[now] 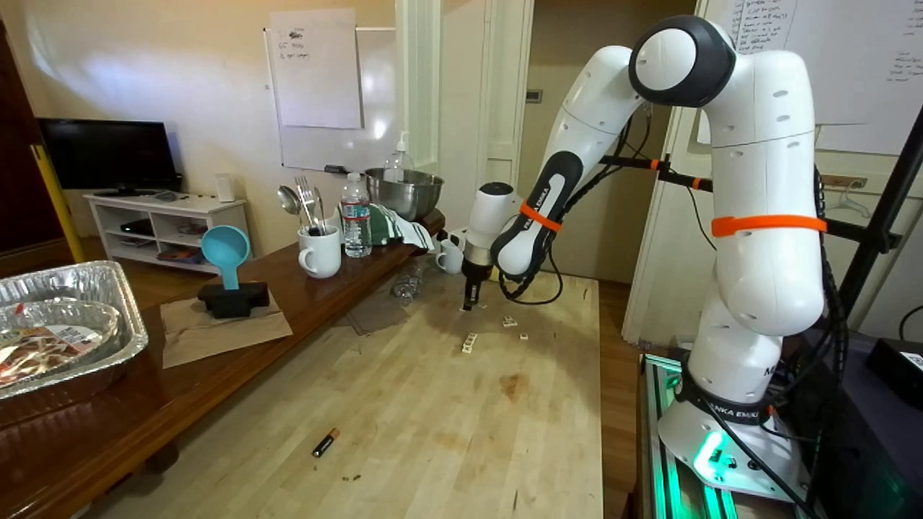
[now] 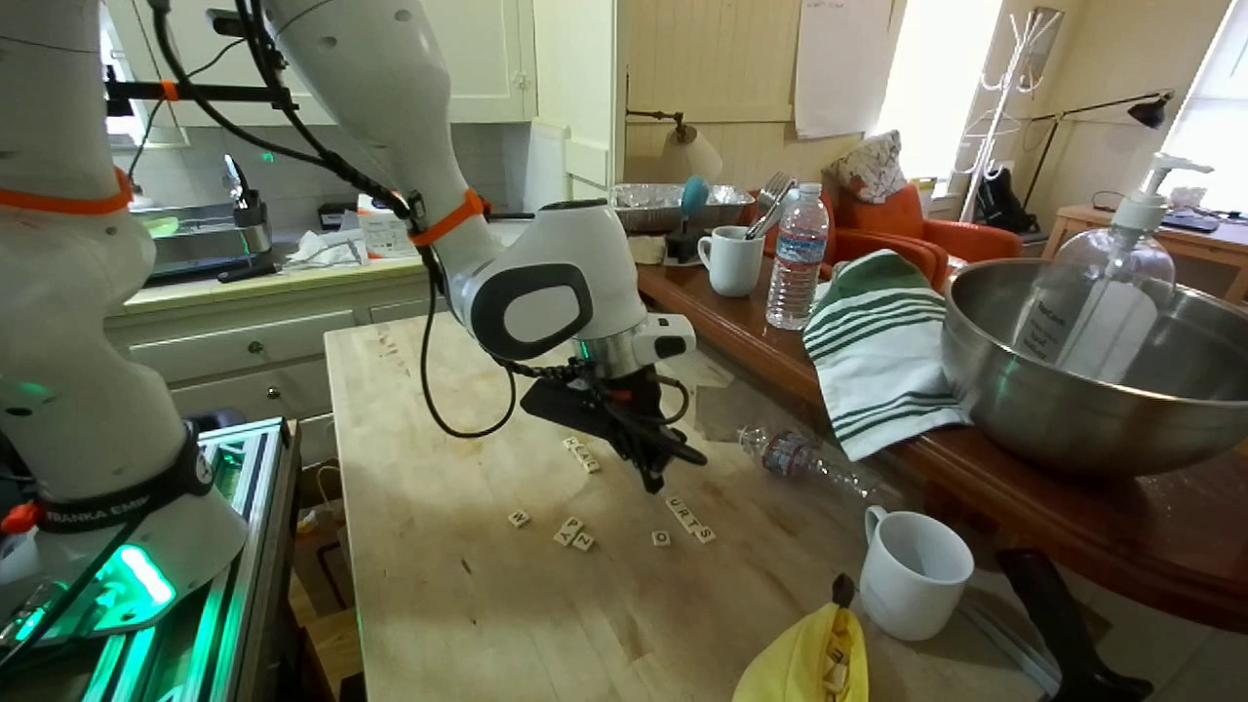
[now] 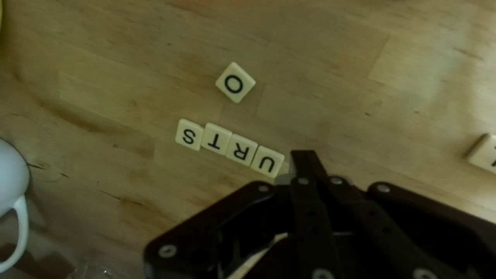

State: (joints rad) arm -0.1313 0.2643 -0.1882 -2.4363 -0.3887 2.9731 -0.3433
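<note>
Holding my gripper (image 2: 652, 480) near the U tile (image 3: 267, 162), jaws closed together and seemingly empty, I see that tile ending a tight row (image 3: 235, 148), presumably aligned for reading; in an exterior view, the O tile (image 2: 662, 538) lies left of it.

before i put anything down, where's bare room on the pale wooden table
The pale wooden table looks free between the black-and-copper battery and the cream square letter tiles. It's crowded around the black gripper, among those tiles, and beside the dark wooden counter, where a white mug stands near a lying clear plastic bottle.
</note>
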